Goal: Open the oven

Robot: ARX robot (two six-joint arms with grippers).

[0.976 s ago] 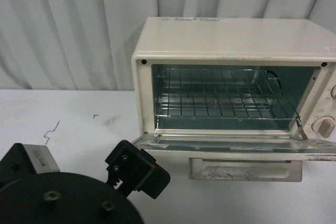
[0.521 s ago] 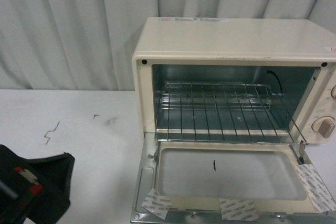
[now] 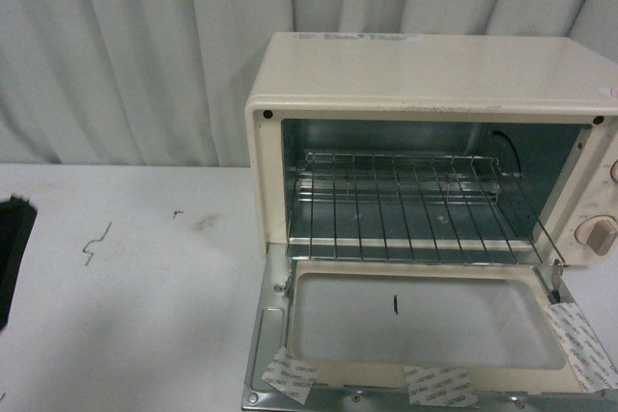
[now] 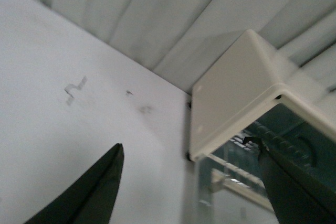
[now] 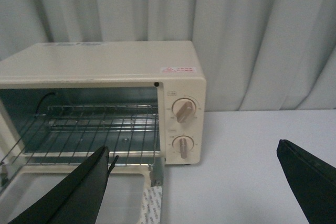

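Observation:
The cream-white oven (image 3: 425, 69) stands on the right of the table. Its glass door (image 3: 425, 330) lies folded down flat toward me, so the wire rack (image 3: 415, 205) inside shows. In the front view only a dark sliver of my left arm (image 3: 12, 258) appears at the left edge, well away from the oven. My left gripper (image 4: 183, 142) is open and empty, with the oven's left corner (image 4: 231, 93) beyond it. My right gripper (image 5: 192, 148) is also open and empty, facing the oven's right end (image 5: 105, 59) and its two knobs (image 5: 184, 111).
The white table (image 3: 145, 315) carries small dark scuff marks (image 3: 95, 241) left of the oven. A pleated grey curtain (image 3: 126, 45) hangs close behind. White tape strips (image 3: 288, 374) are stuck along the door's front edge, which reaches the bottom of the front view.
The door went from half lowered to fully flat, and the rack slid forward. My left gripper drew away from the door's left corner, out to the left edge of the front view.

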